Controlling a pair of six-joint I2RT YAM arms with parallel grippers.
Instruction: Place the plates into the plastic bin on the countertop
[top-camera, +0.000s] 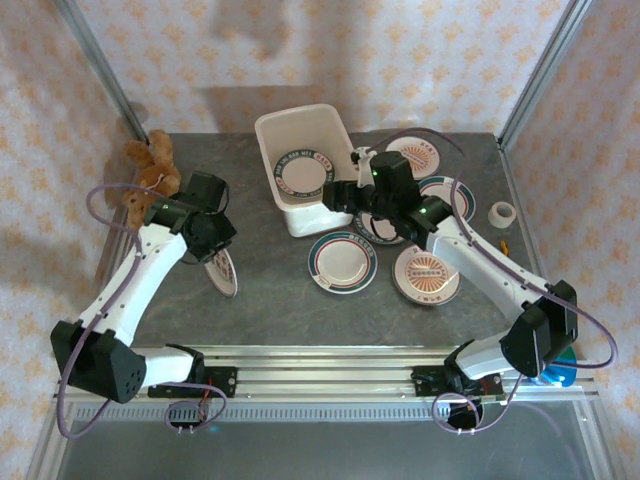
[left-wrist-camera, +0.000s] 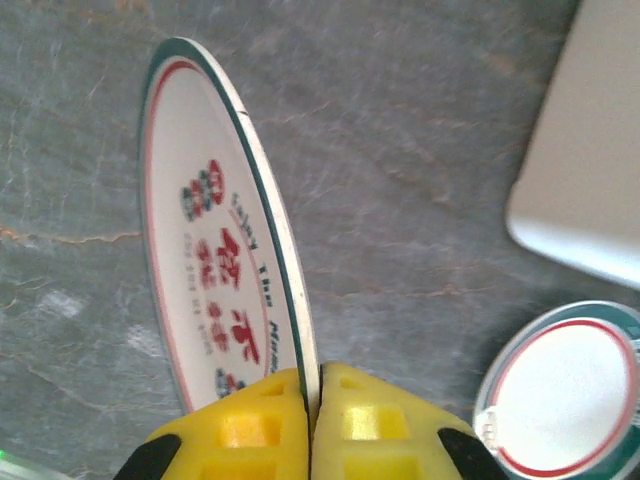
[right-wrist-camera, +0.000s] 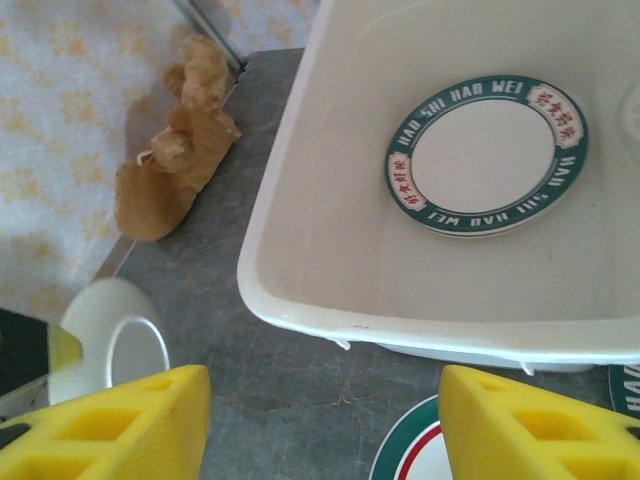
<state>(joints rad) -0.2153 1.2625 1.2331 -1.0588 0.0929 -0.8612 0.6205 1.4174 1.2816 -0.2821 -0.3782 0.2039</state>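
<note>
Left claw (top-camera: 219, 252), top view: clamped on the rim of one held plate (top-camera: 223, 272), which stands on edge left of the bin (top-camera: 268, 127); cannot tell if it touches the countertop (top-camera: 270, 300). Right claw (top-camera: 343, 196) sits at the bin's right wall. Bin holds one lettered plate (top-camera: 305, 172). Five more plates (top-camera: 342, 262) lie flat right of the bin, two partly under the right arm. One teddy bear (top-camera: 150, 172) far left, one tape roll (top-camera: 503, 212) far right

Left wrist: yellow fingers (left-wrist-camera: 240, 430) pressed together on the held plate's rim; red lettering on its face; one banded plate (left-wrist-camera: 565, 395) flat at lower right

Right wrist: fingers (right-wrist-camera: 100, 425) apart, nothing between them; lettered plate flat on the bin floor; held plate's white underside at lower left
</note>
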